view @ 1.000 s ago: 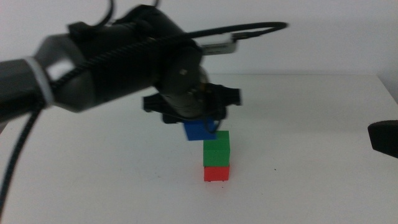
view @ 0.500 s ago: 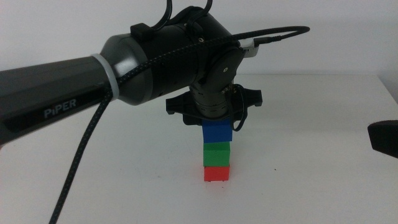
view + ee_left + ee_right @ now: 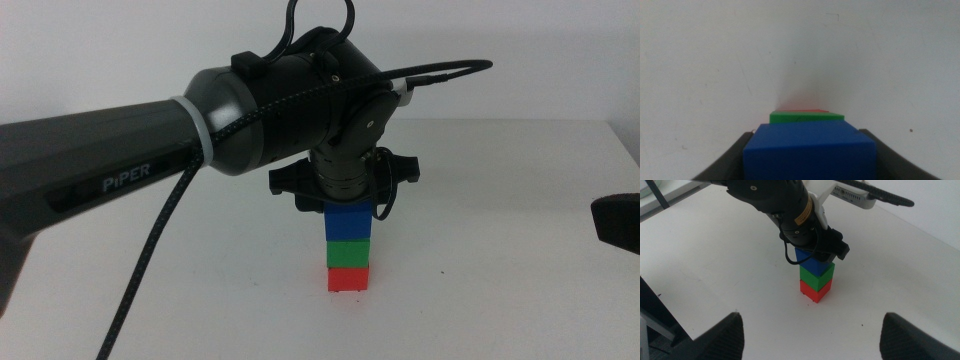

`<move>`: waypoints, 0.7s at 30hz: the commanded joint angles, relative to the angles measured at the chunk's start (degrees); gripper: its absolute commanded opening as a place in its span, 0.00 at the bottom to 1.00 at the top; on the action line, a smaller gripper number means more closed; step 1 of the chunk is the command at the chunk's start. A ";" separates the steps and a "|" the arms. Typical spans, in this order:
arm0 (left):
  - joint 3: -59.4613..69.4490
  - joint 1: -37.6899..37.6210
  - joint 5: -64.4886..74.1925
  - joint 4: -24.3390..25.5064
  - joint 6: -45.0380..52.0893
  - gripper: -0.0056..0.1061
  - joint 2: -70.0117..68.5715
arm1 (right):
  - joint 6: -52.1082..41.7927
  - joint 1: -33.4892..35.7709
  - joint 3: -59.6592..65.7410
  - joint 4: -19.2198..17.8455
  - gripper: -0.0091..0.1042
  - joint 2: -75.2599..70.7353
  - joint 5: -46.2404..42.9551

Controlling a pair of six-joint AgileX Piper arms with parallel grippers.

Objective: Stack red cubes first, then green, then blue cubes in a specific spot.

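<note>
Worktop (image 3: 520,200): white, matte, plain surface; the far edge is seen against a pale wall, and the right edge is seen at the far right corner. Faint thin scratches and a tiny dark speck (image 3: 911,131) are shown on the surface in the left wrist view.

Item resting directly on the worktop: one red cube (image 3: 348,279), small, bright, matte-faced, placed near the middle of the worktop, well apart from every edge. Its bottom face is set flat on the white surface. Whatever marks lie beneath it are hidden. A soft shadow is cast on the worktop just beside its base.
</note>
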 commanded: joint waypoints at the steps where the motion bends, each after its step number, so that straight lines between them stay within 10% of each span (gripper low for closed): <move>1: -0.20 -0.14 -0.07 0.52 0.27 0.03 -0.34 | -0.14 -0.34 0.14 -0.26 0.90 0.00 -0.41; 21: -0.12 -0.14 -1.06 0.08 3.92 0.03 0.70 | -0.14 -0.34 0.14 -0.26 0.90 0.00 -0.41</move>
